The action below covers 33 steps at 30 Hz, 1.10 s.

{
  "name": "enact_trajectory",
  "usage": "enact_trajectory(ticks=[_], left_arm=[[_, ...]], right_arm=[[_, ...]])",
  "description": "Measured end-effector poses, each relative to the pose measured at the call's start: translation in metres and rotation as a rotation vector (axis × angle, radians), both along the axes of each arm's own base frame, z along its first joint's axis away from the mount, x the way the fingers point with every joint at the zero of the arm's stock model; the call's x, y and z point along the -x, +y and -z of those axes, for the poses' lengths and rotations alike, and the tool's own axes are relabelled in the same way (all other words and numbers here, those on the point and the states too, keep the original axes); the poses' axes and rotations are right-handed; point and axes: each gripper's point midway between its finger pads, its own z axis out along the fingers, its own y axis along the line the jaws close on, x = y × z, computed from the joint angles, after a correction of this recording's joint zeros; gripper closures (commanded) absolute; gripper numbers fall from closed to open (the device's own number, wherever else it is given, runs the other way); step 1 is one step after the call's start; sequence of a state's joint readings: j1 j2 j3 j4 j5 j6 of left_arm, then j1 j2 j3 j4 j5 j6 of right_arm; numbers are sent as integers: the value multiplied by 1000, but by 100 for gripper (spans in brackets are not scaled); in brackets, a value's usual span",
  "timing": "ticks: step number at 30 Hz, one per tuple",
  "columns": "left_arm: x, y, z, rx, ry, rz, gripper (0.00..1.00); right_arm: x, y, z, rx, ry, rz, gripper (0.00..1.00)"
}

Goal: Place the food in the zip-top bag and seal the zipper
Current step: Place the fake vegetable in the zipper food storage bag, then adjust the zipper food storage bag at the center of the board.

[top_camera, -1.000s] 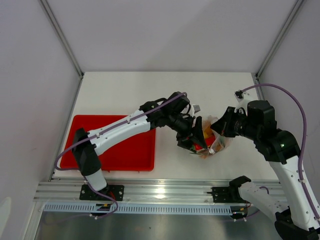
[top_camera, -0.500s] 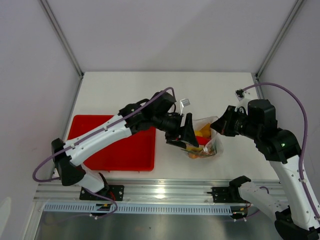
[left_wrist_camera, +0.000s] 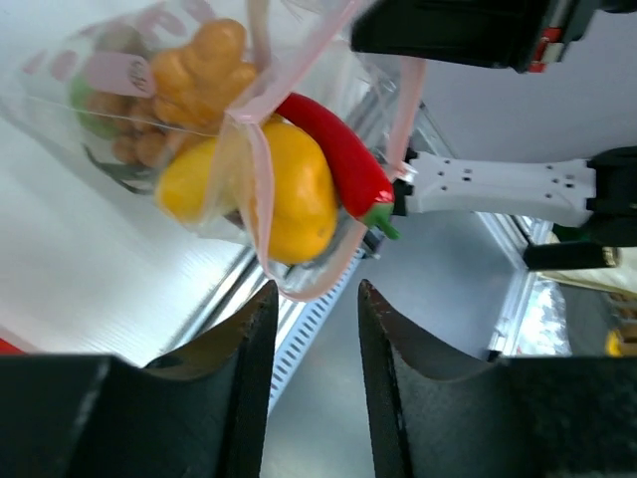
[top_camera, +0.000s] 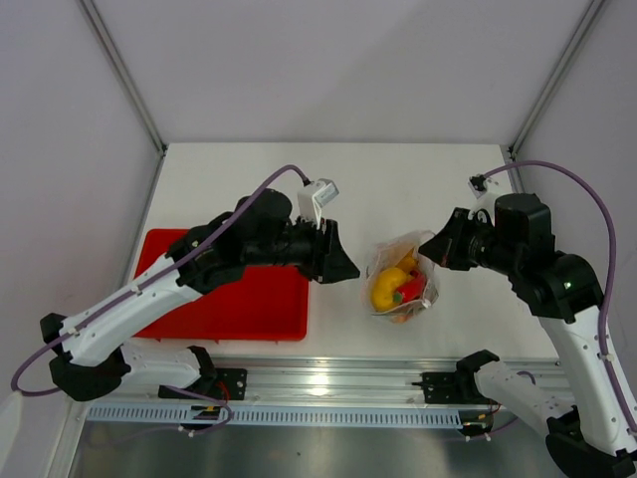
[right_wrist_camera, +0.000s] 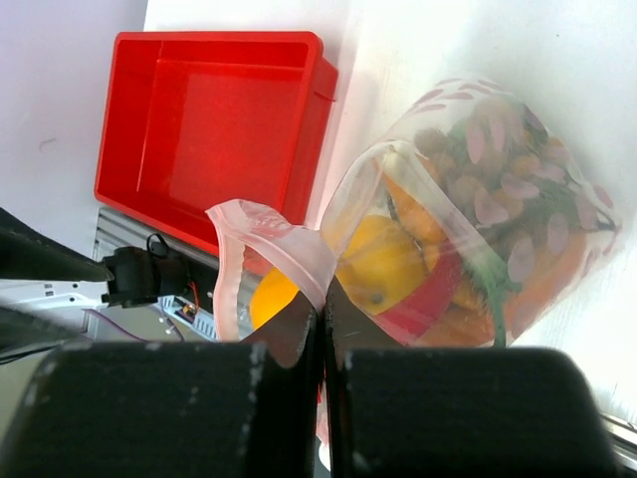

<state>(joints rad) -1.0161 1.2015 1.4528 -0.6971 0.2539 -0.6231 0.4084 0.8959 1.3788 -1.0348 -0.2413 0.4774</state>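
Note:
The zip-top bag hangs from my right gripper above the white table, right of centre, its mouth open. Inside it is the food: a yellow bell pepper, a red chili and other pieces. My right gripper is shut on the bag's mouth edge, and its wrist view shows the jaws pinching the pink zipper strip. My left gripper hangs just left of the bag, apart from it. In the left wrist view its fingers stand apart with nothing between them, facing the bell pepper and chili.
A red rectangular tray sits at the left, partly under my left arm; no food shows in it in the right wrist view. The metal rail runs along the near table edge.
My left arm has pulled back leftward, out of the bag's mouth, and its fingers have narrowed. The bag has settled with the bell pepper and chili showing. The right arm has held still.

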Motion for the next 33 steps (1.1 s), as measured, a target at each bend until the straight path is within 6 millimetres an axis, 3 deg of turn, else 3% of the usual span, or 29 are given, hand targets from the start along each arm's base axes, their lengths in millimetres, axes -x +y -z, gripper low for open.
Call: enact_trajectory(ticks=[4, 9, 14, 28, 33], left_arm=[[-14, -1, 8, -15, -52, -43, 64], [-25, 0, 41, -83, -48, -94, 46], [-34, -7, 46, -88, -56, -117, 44], [-24, -30, 60, -101, -41, -67, 51], [-18, -38, 67, -114, -31, -46, 64]], right_arm=[[1, 1, -3, -9, -3, -7, 100], [3, 2, -3, -16, 6, -7, 100], [3, 3, -3, -24, 13, -6, 100], [5, 2, -4, -29, 11, -4, 100], [5, 2, -4, -30, 11, -3, 100]])
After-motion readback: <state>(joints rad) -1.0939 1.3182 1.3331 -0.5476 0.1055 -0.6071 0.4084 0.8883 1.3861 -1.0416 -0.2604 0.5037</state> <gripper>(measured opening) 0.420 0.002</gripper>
